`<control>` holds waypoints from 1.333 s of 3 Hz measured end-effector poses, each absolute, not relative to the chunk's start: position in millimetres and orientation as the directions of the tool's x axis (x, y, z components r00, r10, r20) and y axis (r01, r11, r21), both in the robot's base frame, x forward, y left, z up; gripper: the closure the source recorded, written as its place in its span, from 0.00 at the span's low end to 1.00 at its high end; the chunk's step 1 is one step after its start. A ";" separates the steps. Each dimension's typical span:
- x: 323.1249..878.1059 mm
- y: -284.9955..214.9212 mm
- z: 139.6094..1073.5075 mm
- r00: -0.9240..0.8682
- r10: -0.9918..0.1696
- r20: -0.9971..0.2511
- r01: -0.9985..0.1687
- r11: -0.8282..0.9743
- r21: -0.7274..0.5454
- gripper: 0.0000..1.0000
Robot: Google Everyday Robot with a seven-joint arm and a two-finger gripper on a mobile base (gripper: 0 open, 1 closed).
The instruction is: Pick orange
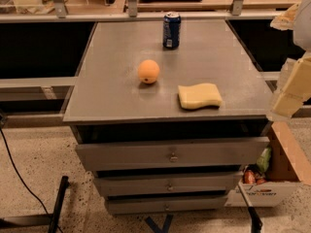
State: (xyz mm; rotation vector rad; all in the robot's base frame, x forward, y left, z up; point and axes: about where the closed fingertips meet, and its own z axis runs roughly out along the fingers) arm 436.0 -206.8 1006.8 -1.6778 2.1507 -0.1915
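The orange [148, 71] is a small round fruit sitting near the middle of the grey cabinet top [112, 101]. My gripper [291, 89] shows as pale blocky parts at the right edge of the view. It is beside the cabinet's right front corner, well to the right of the orange and apart from it, with nothing seen in it.
A blue soda can [171, 30] stands upright at the back of the top. A yellow wavy-edged sponge [199, 96] lies front right of the orange. The cabinet has three drawers [170, 154] slightly pulled out. A cardboard box [272, 178] of items sits on the floor at right. A rail [146, 16] runs behind.
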 end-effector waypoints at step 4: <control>500.7 -184.0 1022.0 -0.151 -0.925 -0.349 -0.897 0.277 -0.345 0.00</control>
